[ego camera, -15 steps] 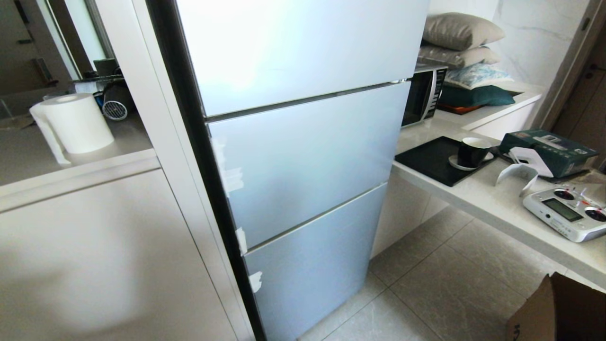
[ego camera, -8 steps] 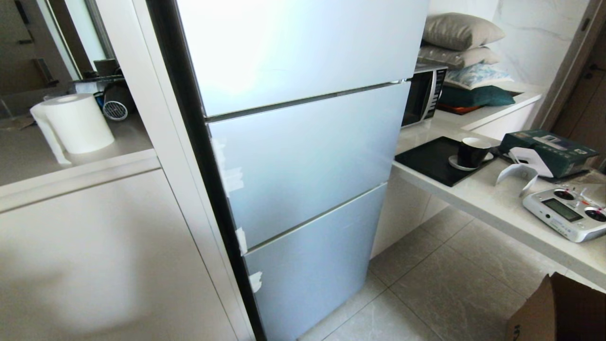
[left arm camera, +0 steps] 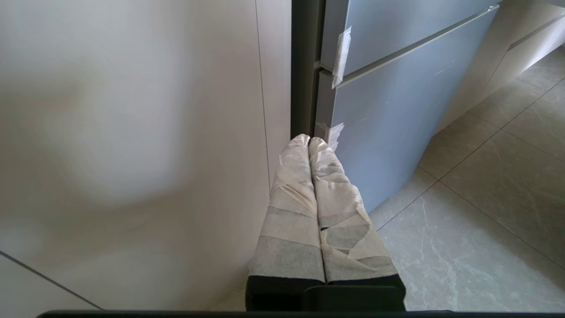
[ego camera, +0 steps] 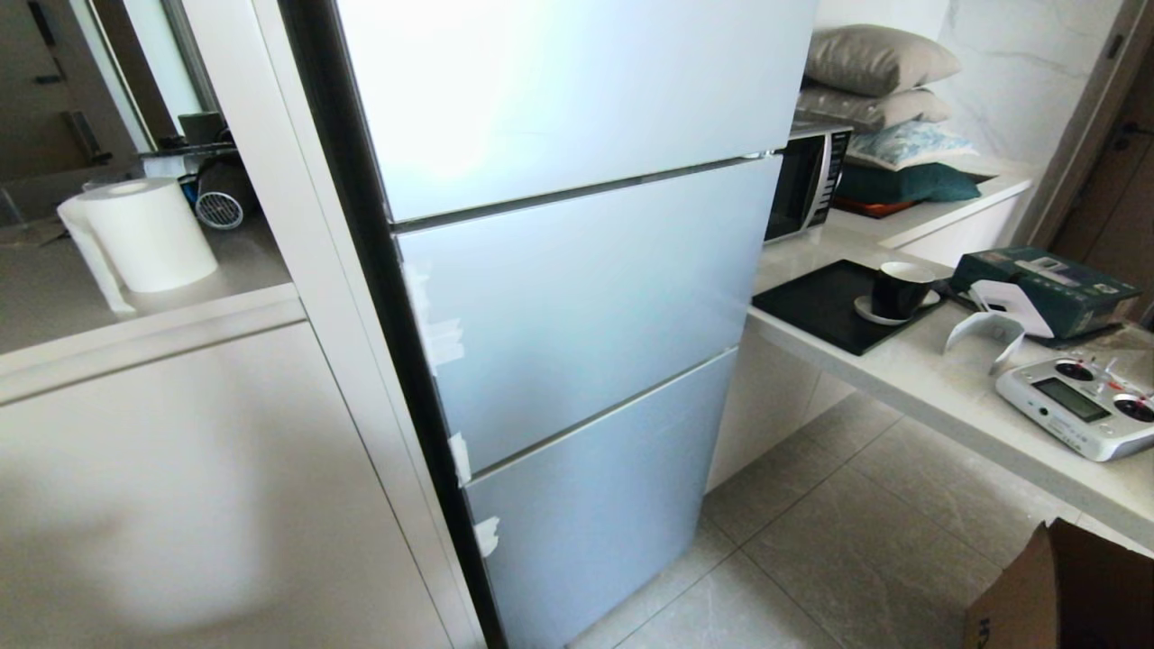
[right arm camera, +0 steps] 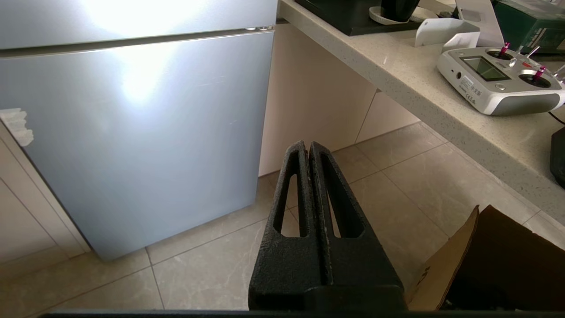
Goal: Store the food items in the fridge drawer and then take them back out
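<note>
**Fridge shut, drawer and food out of sight**

Fridge drawer and food items are nowhere visible to me: the fridge [ego camera: 577, 297] fills the centre of my head view with all three silver door panels closed, so I judge the clear drawer lies behind one of them. No red or orange pieces show on the counter [ego camera: 947, 379] at the right of the frame, which carries a black tray [ego camera: 825, 306], a dark cup [ego camera: 902, 287] and a white remote controller [ego camera: 1077, 406].

My left gripper [left arm camera: 309, 140] hangs low beside the fridge's dark side edge, its tape-wrapped fingers pressed together and holding nothing. My right gripper [right arm camera: 308, 145] points at the tiled floor [right arm camera: 397, 176] before the lowest door panel [right arm camera: 132, 132], its black fingers also pinched together, empty. A cardboard box [right arm camera: 485, 260] sits at the lower right of that view. I judge both arms are tucked down in a rest pose, since no door needs a grasp yet.
</note>
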Controlling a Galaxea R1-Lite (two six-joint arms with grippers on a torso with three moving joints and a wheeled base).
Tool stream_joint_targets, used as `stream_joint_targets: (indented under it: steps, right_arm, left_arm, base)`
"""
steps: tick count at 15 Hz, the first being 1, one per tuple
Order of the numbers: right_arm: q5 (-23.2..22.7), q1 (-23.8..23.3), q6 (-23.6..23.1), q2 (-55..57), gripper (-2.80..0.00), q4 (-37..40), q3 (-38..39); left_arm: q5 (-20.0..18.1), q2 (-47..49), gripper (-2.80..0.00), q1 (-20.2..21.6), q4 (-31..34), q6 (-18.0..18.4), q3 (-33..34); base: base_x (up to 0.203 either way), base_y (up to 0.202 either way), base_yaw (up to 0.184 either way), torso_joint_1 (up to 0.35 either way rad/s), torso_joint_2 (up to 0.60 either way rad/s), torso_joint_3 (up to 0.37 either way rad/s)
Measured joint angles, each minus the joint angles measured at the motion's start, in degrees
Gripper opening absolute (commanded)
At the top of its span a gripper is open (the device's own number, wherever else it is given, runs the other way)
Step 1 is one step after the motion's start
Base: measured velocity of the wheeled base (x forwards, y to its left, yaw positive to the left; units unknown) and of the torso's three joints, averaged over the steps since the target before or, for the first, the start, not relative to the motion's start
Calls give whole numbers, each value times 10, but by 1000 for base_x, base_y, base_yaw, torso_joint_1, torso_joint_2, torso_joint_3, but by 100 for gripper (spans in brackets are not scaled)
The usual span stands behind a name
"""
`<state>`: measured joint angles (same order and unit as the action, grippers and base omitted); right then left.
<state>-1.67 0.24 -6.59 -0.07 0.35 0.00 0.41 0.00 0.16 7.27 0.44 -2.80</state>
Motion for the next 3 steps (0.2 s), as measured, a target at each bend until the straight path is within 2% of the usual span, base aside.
stream_joint_targets:
  steps: [3]
  right_arm:
    - [-1, 0, 10, 0, -280, 0, 0]
  left_arm:
    - [0, 0, -280, 0, 0, 0, 0]
  base:
    - [0, 0, 0, 0, 0, 0]
